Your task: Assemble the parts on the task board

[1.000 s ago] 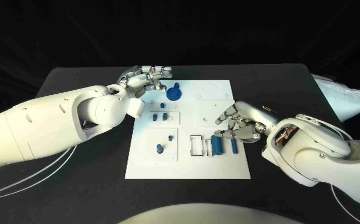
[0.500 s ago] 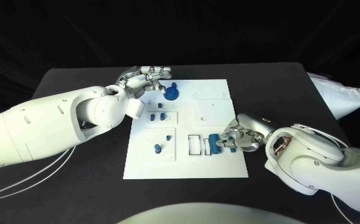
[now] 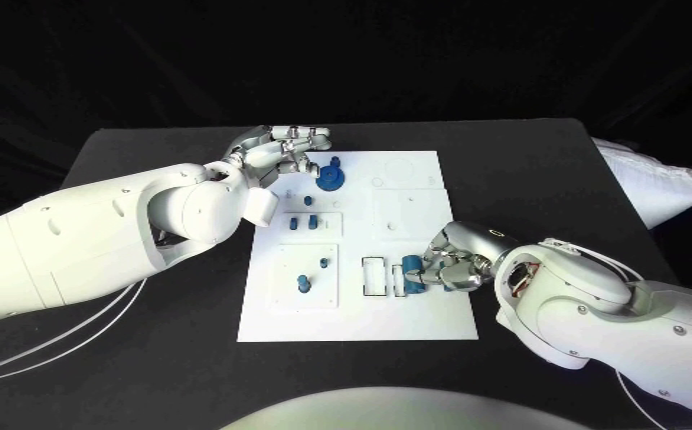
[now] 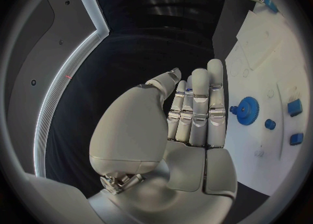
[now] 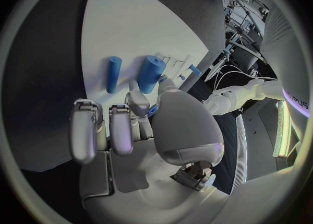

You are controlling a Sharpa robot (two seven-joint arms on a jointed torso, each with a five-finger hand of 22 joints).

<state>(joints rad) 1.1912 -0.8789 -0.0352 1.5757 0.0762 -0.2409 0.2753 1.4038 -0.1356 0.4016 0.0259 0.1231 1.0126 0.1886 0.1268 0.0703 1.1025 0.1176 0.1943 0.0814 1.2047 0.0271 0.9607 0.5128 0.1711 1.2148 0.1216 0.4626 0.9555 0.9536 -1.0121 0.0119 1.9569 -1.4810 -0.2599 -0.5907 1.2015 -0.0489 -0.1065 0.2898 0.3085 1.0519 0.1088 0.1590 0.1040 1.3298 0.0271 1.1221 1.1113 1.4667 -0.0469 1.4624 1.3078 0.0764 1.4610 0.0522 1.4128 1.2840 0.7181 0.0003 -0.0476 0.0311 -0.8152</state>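
The white task board lies mid-table. My right hand sits at the board's right side, fingers curled in over the two blue cylinders. In the right wrist view the thumb and a fingertip pinch the near end of the thick blue cylinder, which lies flat on the board. The thin blue cylinder lies beside it, untouched. My left hand hovers at the board's far left corner, fingers straight and empty, just beside the blue gear.
Small blue pegs stand in the left middle plate, and two more in the plate below. Empty rectangular slots lie left of the cylinders. A white bundle lies at the table's right edge; cables trail at the left.
My right hand has moved down and left along the board onto the cylinders, and its fingers have curled in on the thick one. The left hand has stayed put.
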